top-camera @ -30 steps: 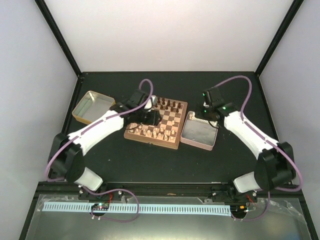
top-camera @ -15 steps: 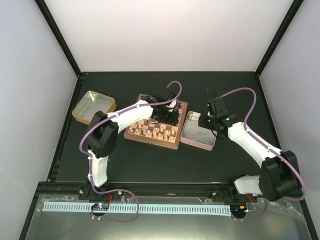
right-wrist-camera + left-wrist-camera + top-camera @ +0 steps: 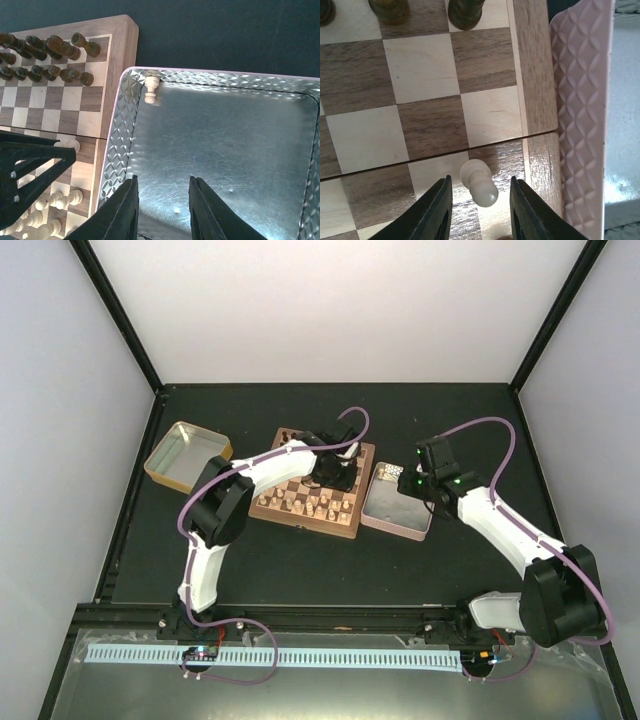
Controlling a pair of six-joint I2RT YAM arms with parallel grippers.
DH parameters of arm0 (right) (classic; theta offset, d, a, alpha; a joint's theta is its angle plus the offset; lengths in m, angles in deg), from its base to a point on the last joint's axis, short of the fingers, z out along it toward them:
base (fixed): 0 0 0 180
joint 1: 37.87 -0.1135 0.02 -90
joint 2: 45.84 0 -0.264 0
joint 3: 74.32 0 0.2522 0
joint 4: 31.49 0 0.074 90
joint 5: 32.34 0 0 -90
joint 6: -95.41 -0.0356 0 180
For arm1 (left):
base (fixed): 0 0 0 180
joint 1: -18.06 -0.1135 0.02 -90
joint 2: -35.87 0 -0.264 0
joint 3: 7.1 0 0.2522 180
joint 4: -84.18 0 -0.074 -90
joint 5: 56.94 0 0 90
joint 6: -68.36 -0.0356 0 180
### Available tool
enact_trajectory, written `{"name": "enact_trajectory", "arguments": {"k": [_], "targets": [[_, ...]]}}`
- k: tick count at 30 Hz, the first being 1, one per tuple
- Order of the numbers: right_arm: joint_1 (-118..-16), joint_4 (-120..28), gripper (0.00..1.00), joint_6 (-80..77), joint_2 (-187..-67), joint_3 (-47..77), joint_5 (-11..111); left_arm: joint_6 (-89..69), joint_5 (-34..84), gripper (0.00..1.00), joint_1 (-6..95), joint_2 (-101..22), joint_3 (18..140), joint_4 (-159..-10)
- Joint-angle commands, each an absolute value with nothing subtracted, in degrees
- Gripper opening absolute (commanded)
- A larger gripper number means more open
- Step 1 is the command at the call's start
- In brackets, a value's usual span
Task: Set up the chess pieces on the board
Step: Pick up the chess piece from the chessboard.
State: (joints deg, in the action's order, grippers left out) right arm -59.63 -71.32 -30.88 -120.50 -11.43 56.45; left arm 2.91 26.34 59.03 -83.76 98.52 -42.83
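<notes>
The chessboard [image 3: 268, 505] lies mid-table with dark chessmen [image 3: 45, 47] on its far rows and light tan chessmen [image 3: 60, 200] on its near rows. My left gripper [image 3: 335, 472] hovers over the board's right side. In the left wrist view it [image 3: 480, 210] is open, with one light pawn [image 3: 479, 182] standing on a square between the fingers, not touching either. My right gripper [image 3: 162, 210] is open and empty over the silver tin [image 3: 225, 140]. One light pawn [image 3: 151, 89] lies in the tin's far left corner.
The silver tin [image 3: 398, 502] touches the board's right edge [image 3: 535, 100]. A second tin [image 3: 187, 453], gold-rimmed, sits at the far left of the black table. The left arm reaches across the board from the left.
My left gripper has swung from the board's left side to its right side. My right gripper has moved nearer, over the silver tin.
</notes>
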Motion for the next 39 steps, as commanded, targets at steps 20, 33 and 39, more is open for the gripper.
{"name": "enact_trajectory", "arguments": {"k": [20,33,39], "targets": [[-59.3,-70.5,0.28,-29.7,-119.1,-11.8,56.1,2.3,28.5,0.27,59.3,-85.9,103.4,-40.8],[-59.3,-70.6,0.26,-29.6,-117.9,-11.8,56.4,1.1,31.6,0.06,59.2,-83.1,102.6,-39.0],[-59.3,-70.5,0.26,-29.8,-117.3,-12.0,55.5,0.2,35.2,0.06,57.5,-77.2,99.0,-38.2]]}}
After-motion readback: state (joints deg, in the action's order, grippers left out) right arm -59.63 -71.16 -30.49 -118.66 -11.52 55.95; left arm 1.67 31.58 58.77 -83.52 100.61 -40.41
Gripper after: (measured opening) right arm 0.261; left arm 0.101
